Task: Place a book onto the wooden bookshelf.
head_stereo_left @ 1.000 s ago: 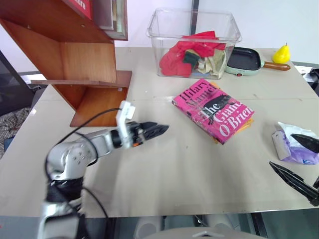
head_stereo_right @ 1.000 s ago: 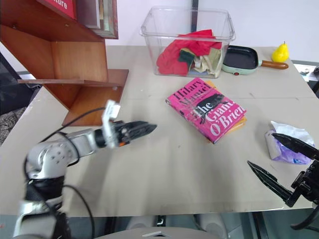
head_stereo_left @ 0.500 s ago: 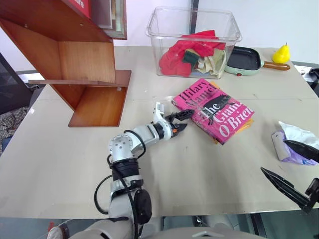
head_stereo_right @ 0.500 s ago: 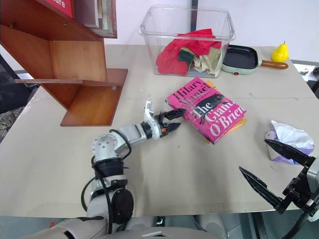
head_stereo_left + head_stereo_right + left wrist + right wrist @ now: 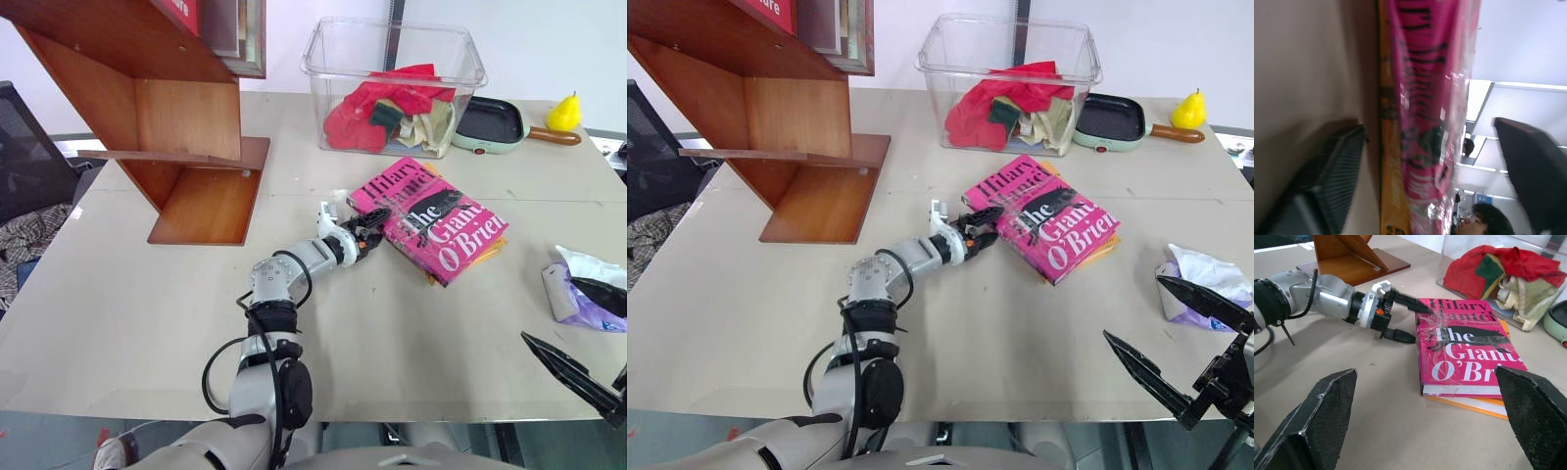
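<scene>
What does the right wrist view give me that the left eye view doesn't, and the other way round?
Right wrist view: plainly, the left gripper has its jaws apart, straddling the edge of the book, one above the pink cover, one low by the table. Left eye view: the wooden bookshelf with its upper boards, a yellow pear, a purple packet. Both: book, left gripper, clear bin of cloths.

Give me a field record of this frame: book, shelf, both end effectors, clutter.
book: pink book flat on table, on top of an orange book
shelf: wooden bookshelf at table's far left, apart from book
left end effector: at book's spine edge, one finger above the cover, one at table level; grip not confirmed
right end effector: open, holding nothing
clutter: clear bin of cloths, small pan, yellow pear
</scene>
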You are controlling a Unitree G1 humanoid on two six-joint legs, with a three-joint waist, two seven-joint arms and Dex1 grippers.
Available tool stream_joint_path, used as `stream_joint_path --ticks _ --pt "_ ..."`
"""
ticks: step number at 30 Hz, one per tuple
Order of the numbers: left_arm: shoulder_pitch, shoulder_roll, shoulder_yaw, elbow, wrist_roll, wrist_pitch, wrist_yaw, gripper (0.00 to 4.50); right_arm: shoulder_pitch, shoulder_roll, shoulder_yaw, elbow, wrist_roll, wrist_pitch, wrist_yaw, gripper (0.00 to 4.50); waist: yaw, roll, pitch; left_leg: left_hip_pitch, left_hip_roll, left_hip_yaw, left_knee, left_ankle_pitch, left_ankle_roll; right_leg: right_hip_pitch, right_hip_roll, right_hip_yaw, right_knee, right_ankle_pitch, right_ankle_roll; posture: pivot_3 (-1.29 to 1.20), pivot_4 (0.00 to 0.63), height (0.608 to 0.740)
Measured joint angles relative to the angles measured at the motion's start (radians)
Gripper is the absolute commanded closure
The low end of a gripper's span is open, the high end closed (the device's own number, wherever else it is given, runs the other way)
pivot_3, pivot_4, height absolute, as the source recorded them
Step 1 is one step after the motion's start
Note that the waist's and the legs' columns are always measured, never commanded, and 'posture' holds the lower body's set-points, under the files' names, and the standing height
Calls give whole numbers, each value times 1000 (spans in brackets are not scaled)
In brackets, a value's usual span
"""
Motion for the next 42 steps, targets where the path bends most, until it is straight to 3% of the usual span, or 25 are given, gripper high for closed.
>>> stream_joint_path --ticks 6,11,16,22,26,28,31,33,39,42 --pt "-26 1 0 37 9 -5 -57 4379 9 0 67 0 -44 -35 -28 0 -2 0 0 -1 0 -1 0 0 0 0 0 0 0 0 0 0 150 740" --pt "-26 3 3 14 -5 35 -58 4441 5 0 102 0 -73 -40 -34 0 -3 0 0 -3 0 -2 -1 0 0 -1 0 -1 -1 0 0 0 150 740" --pt "21 37 2 -150 -68 128 -59 4441 -44 -12 142 15 -89 -41 -29 0 -10 -3 3 -3 1 -2 -1 0 0 -2 1 0 -1 1 -2 0 150 740" --pt "1 272 -13 -448 -140 179 -147 4441 -214 -87 226 90 -86 -39 -23 0 -16 -3 4 0 1 -1 -2 0 0 -1 2 0 0 2 -3 0 150 740" --pt "13 493 -122 -595 -12 135 -319 4441 -326 -125 288 146 -82 -33 -20 0 -10 -3 4 -1 0 -1 -2 0 0 -1 1 1 0 2 -3 0 150 740" --pt "57 685 -260 -706 192 -5 -482 4441 -414 -151 334 195 -80 -25 -9 0 -11 -4 5 0 0 1 -3 0 0 -1 1 2 -1 2 -4 0 150 740" --pt "82 807 -345 -787 409 -218 -627 4441 -482 -158 386 253 -83 -18 3 0 -3 -4 6 -1 0 1 -3 0 0 -1 0 2 -1 2 -4 0 150 740" --pt "104 906 -390 -837 594 -453 -744 4441 -560 -163 434 287 -87 -16 17 0 -4 -4 7 -1 1 1 -3 0 0 -2 0 2 -2 2 -4 0 150 740" --pt "89 1069 -351 -844 995 -1038 -849 4441 -714 -166 551 403 -121 -13 59 0 -4 -4 8 -2 3 3 -4 0 0 -2 0 2 -4 2 -4 0 150 740" --pt "65 1150 -276 -801 1038 -1104 -876 4441 -753 -166 581 446 -136 -14 84 0 -6 -4 9 -2 3 3 -3 0 1 -2 1 2 -4 2 -3 0 150 740"
